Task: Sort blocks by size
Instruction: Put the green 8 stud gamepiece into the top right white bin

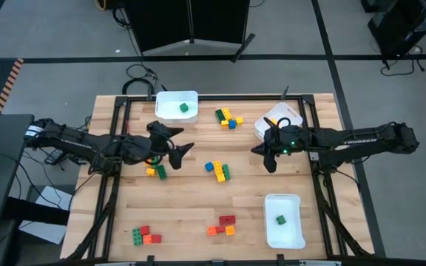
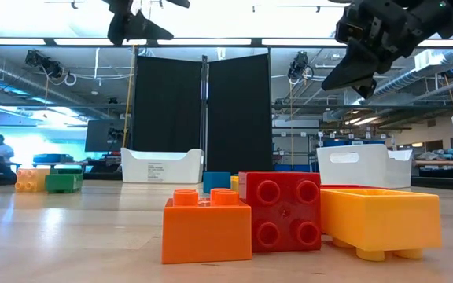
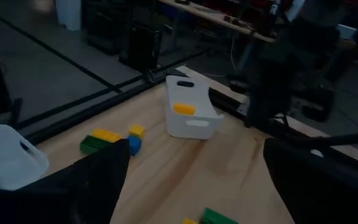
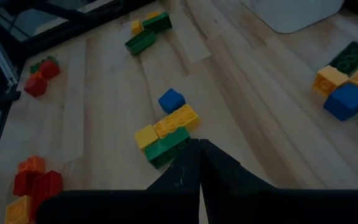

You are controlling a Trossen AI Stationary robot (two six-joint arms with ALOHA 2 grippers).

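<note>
While raised, left claw (image 1: 180, 142) spread wide and empty, right claw (image 1: 271, 159) pinched closed, empty

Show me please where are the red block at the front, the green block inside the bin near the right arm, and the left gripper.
red block (image 2: 281, 211): low view, on its studded front face.
green block (image 1: 280, 219): high view, on its top, inside the white bin (image 1: 296, 238).
left gripper (image 1: 183, 140): high view, midway between its open fingertips.

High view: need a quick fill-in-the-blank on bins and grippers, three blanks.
The left gripper stands ____ and empty.
The right gripper is ____, holding nothing.
The white bin near the table's front right holds one ____ block.
Missing words: open; shut; green.
</note>
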